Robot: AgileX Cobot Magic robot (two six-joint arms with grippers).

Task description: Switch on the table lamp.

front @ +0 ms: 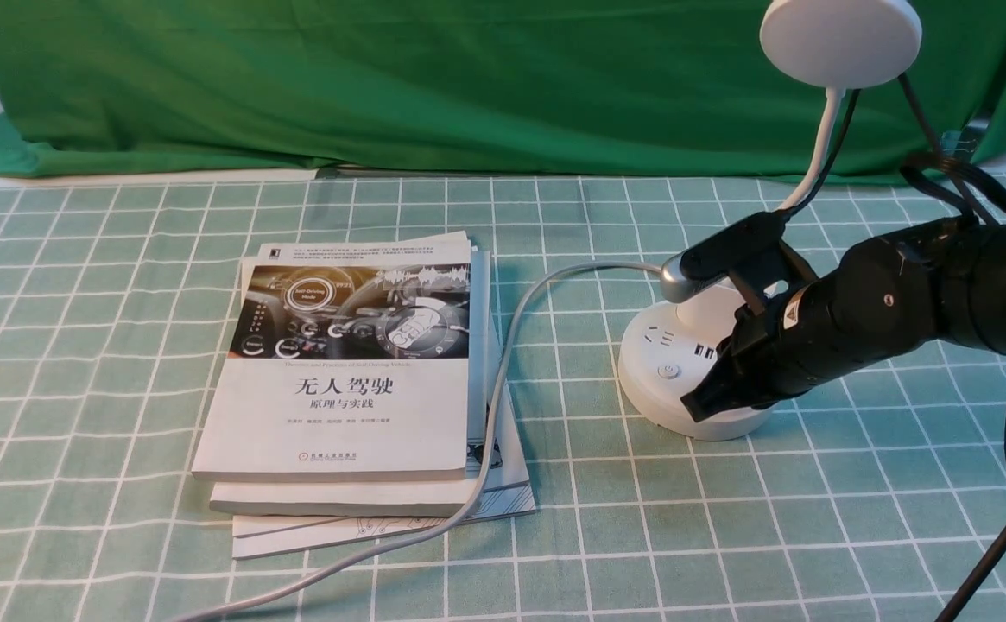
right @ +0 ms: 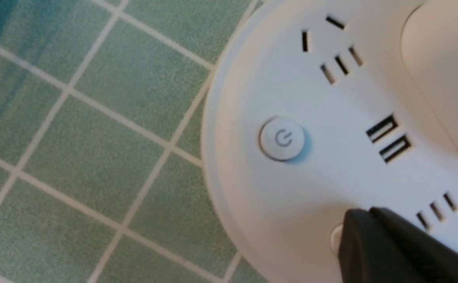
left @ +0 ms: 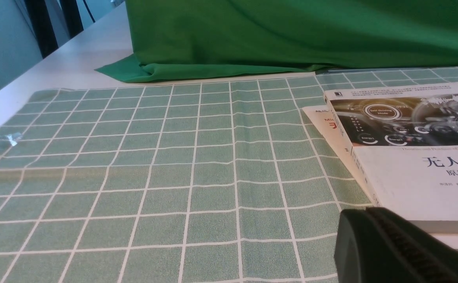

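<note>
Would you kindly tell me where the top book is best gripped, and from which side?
Its left long edge, approached from the robot's left: the top book lies flat, and the grey cord runs along its right side, so the left looks freer.

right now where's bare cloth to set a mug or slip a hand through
Widest bare cloth: left of the book stack, up to the green backdrop. Also the front strip right of the grey cord. Crowded: at the table lamp base, with cord and right gripper.
</note>
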